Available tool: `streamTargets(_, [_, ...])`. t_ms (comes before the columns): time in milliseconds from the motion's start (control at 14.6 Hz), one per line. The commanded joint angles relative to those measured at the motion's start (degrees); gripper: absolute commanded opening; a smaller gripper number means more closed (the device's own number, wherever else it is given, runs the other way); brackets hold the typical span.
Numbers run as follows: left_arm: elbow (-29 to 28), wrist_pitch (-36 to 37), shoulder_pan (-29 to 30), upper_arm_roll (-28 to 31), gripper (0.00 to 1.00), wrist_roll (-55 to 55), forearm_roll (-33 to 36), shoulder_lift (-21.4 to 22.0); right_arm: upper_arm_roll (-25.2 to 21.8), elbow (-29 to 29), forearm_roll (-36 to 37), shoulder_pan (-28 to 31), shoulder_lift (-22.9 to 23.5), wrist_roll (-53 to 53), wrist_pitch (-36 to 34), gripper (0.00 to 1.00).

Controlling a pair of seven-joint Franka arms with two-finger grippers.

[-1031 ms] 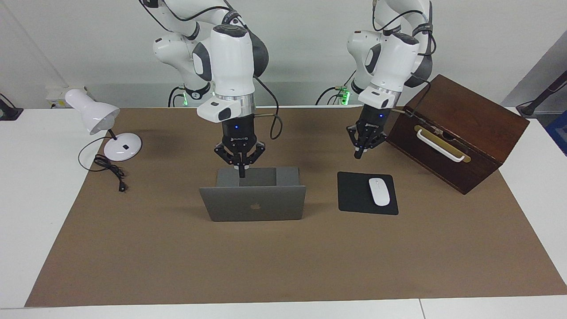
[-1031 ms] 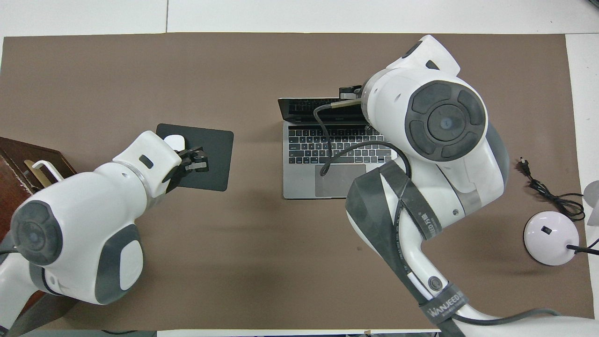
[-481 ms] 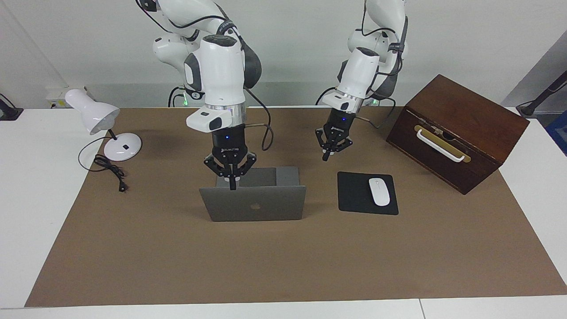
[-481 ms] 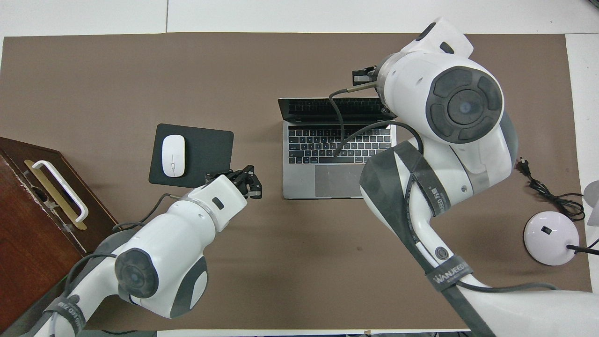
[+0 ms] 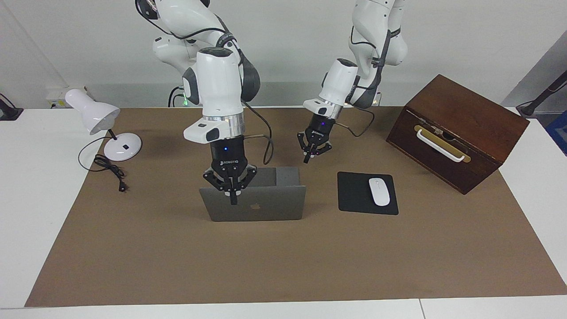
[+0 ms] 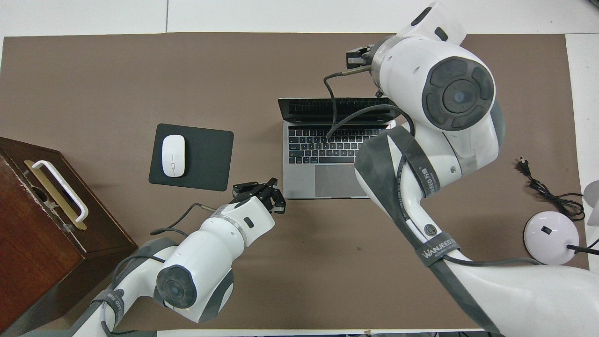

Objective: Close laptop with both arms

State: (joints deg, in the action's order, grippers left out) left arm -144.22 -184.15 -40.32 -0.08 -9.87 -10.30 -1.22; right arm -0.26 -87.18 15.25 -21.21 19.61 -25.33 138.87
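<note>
Since the earlier frames I have brought both arms across: the right pincer (image 5: pixel 233 200) has travelled from the lid's top edge to the outer face of the lid, and the left pincer (image 5: pixel 306 159) has swung from over the mouse pad (image 5: pixel 356 193) to hang by the laptop's (image 5: pixel 266 206) corner at the left arm's end. The counter (image 5: pixel 283 257) carries the laptop at its middle, still open, lid upright with its logo facing away from the robots. The wooden box (image 5: pixel 460 128) and desk lamp (image 5: pixel 95 115) stand well apart from it. Both pincers are clenched, fingertips together, grasping nothing. My judgement: to do this step well, bring the left pincer to the lid's top edge too, then press with both tips evenly toward the robots and downward, slowly, so the base does not slide.
</note>
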Motion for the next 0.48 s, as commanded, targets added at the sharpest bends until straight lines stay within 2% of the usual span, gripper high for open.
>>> streamTargets(0, [-0.79, -6.98, -2.04, 0.88, 0.00, 0.29, -0.95, -3.86, 0.35, 3.51, 0.92, -0.67, 2.80, -0.51, -0.71, 0.00])
streamTargets(412, [-0.71, -13.95, -3.45, 0.88, 0.00, 0.29, -0.86, -9.76, 0.09, 7.99, 1.27, -3.31, 6.84, -3.50, -1.68, 0.00])
